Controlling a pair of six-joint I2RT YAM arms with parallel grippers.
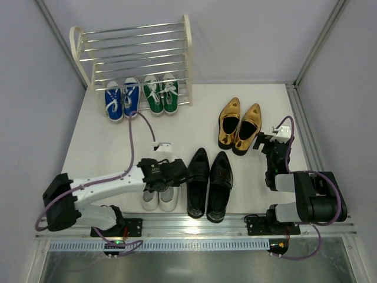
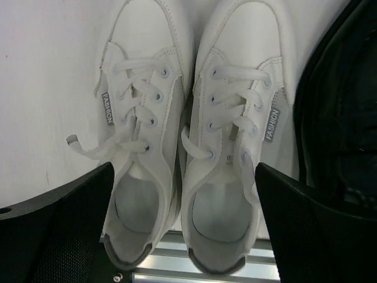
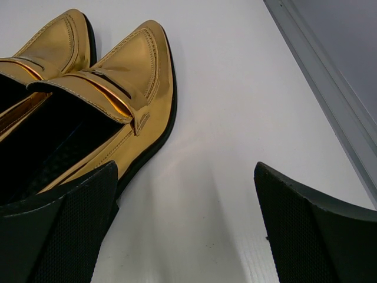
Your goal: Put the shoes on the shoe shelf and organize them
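At the near edge of the table (image 1: 194,121), left of the middle, stand the white sneakers (image 1: 159,199), side by side and touching. The left end effector (image 1: 166,174) hangs over them with its fingers spread, one on each outer side of the pair, and it pinches nothing. Just right of them are the black loafers (image 1: 209,186), a close pair with toes to the far edge. Farther, toward the right edge, lie the gold shoes (image 1: 240,125). The right end effector (image 1: 266,141) is just beside the right gold shoe, spread wide, with nothing between the fingers. In the far left corner stands the shelf (image 1: 187,35). At its foot are the blue sneakers (image 1: 122,100) and, right of them, the green sneakers (image 1: 161,94), with far ends under the lowest rods. Whether they rest on a rod I cannot tell.
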